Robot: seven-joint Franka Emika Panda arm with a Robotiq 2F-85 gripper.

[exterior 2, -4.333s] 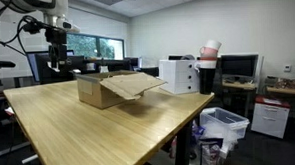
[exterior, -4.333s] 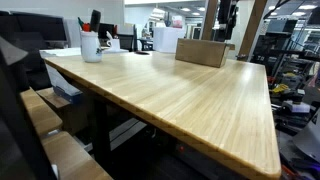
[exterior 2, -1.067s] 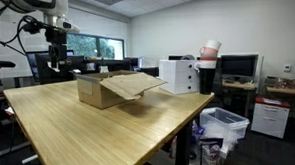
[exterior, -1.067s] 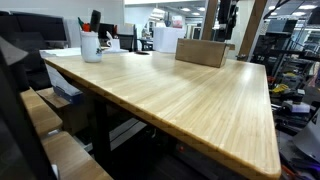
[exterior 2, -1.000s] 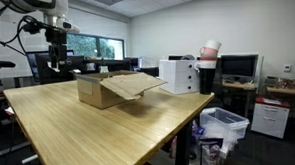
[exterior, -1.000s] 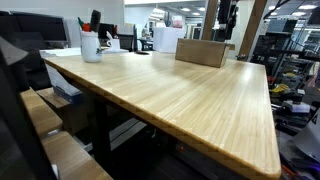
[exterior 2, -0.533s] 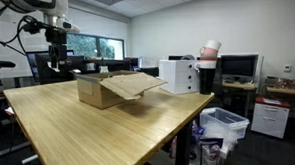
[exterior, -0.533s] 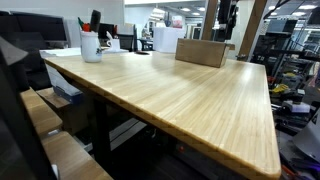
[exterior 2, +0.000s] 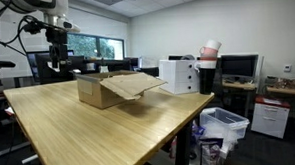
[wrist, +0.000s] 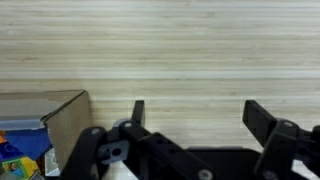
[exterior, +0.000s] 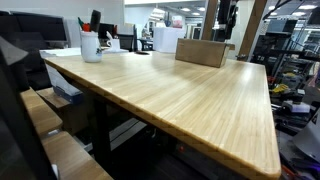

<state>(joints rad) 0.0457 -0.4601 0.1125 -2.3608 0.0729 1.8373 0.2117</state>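
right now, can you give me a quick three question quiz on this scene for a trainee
1. True or false: the black two-finger gripper is shut on the brown cardboard box.
2. Where does the white cup stand? A: on the light wooden table. B: on the floor. C: inside the box.
3. In an exterior view, is the box's top flap open or closed?

Key: 1 false, the fingers stand apart over bare table; 2 A; 3 open.
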